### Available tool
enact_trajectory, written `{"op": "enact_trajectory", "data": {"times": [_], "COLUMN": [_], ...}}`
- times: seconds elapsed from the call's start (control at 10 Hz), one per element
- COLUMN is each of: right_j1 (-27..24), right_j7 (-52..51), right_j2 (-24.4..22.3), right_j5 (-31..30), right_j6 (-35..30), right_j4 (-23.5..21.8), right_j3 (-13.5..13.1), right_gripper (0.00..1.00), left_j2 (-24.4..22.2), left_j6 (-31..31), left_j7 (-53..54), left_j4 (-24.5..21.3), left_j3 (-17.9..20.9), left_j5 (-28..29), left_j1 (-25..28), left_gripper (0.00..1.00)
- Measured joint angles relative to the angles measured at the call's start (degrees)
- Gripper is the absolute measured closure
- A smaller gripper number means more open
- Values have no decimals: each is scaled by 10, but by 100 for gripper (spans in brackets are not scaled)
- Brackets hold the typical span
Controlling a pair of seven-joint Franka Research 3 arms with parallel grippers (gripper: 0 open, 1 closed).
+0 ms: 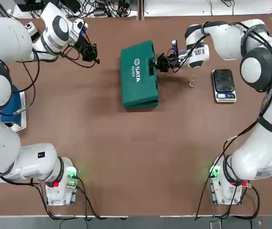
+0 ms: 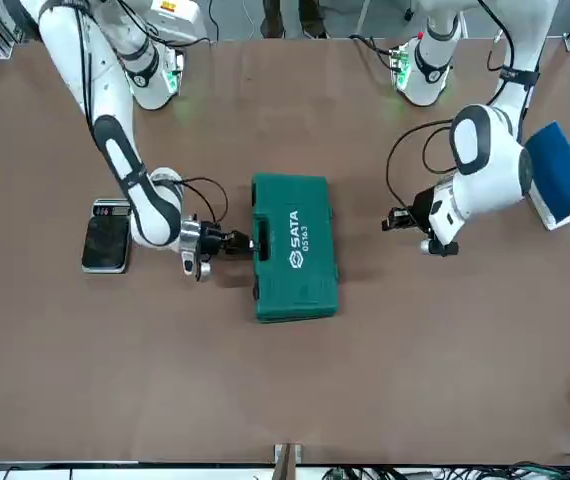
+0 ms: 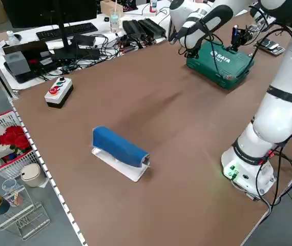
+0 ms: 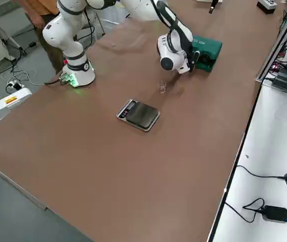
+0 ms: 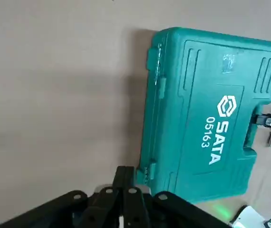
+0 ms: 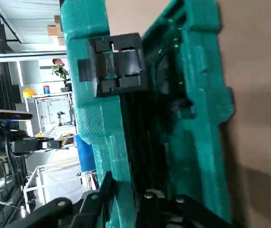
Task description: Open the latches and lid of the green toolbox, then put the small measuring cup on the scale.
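Right end effector (image 1: pixel 155 65) is clenched on the edge of the lid (image 6: pixel 123 205) at the handle side, with the lid ajar over the base of the green toolbox (image 6: pixel 199 90) on the worktop (image 1: pixel 112 157). From there the case lies directly to the robot's left, its long axis running away from the bases across the reach, so the lift probably has to swing up and leftward; the right arm is nearer, while the left end effector (image 1: pixel 97 60) hangs closed, well apart beyond the hinge side.
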Motion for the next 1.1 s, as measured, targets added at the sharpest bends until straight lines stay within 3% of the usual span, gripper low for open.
{"op": "enact_trajectory", "data": {"times": [0.3, 0.8, 1.1], "right_j1": [1, 1, 1], "right_j7": [54, 116, 166], "right_j2": [-35, -57, -74], "right_j5": [-6, -6, -6], "right_j6": [8, 101, 121], "right_j4": [1, 2, 4], "right_j3": [6, 81, 106], "right_gripper": [74, 69, 57], "left_j2": [0, 0, 0], "left_j6": [0, 2, 2], "left_j7": [0, 0, 0], "left_j4": [1, 2, 2], "left_j3": [0, 0, 0], "left_j5": [0, -2, -3], "left_j1": [0, -1, -1], "left_gripper": [99, 99, 99]}}
